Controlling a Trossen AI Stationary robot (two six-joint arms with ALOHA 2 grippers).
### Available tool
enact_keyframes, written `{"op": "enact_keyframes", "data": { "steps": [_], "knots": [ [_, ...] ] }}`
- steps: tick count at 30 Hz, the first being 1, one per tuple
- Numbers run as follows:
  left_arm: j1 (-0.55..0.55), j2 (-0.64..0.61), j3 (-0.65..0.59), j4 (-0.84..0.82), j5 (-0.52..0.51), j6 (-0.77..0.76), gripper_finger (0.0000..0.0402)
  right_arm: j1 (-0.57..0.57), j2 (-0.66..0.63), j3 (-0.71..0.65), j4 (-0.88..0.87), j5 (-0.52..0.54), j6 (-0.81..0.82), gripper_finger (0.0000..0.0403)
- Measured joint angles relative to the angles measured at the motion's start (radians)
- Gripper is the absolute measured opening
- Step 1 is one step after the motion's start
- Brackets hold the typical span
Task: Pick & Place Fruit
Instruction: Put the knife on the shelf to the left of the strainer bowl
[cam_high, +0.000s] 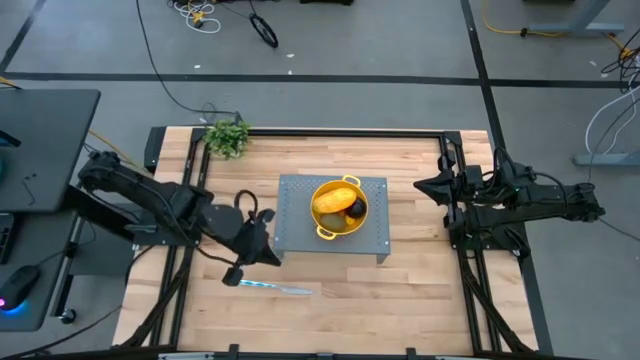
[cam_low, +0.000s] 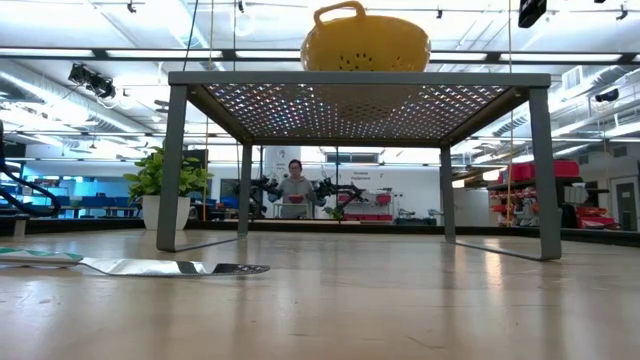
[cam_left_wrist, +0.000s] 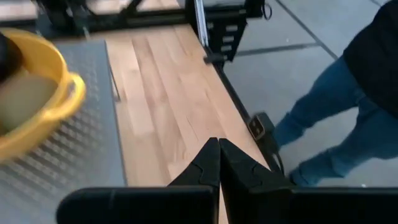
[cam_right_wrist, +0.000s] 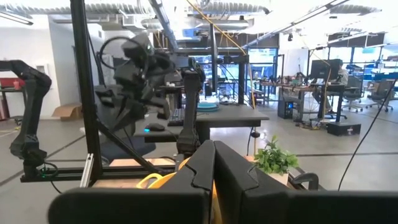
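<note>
1. The table (cam_high: 400, 290) is pale wood in narrow butcher-block strips, smooth with a soft sheen in the low view.
2. The stand (cam_high: 300, 240) on it is grey perforated metal, matt, on plain grey legs.
3. The colander (cam_low: 365, 42) is glossy yellow, pierced with small holes; whether plastic or enamelled metal is hard to tell.
4. The knife (cam_low: 150, 266) has a bright, mirror-like metal blade.
5. The fruit (cam_high: 340, 208) looks smooth: a yellow-orange skin, a dull dark one, a matt brownish-green one.
6. The left pincer (cam_left_wrist: 219, 163) and the right pincer (cam_right_wrist: 214, 163) have matt black, plastic-looking fingers.
7. The leafy bunch (cam_high: 227, 135) looks matt green.
</note>
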Motion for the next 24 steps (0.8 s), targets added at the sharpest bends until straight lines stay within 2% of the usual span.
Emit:
{"op": "enact_keyframes", "data": {
  "steps": [9, 13, 24],
  "knots": [
    [-0.066, -0.044, -0.101, -0.026, 0.02, -0.048, 0.0001, 0.0, 0.006, 0.0, 0.0, 0.0, 0.0, 0.0015],
    [-0.094, -0.072, -0.114, -0.113, 0.024, -0.066, 0.0001, 0.0, 0.018, 0.0, -0.001, 0.0, 0.023, 0.0015],
    [-0.112, -0.141, -0.117, -0.205, 0.005, -0.054, 0.0001, 0.0, 0.065, 0.0, 0.0, 0.0, 0.027, 0.0015]
  ]
}}
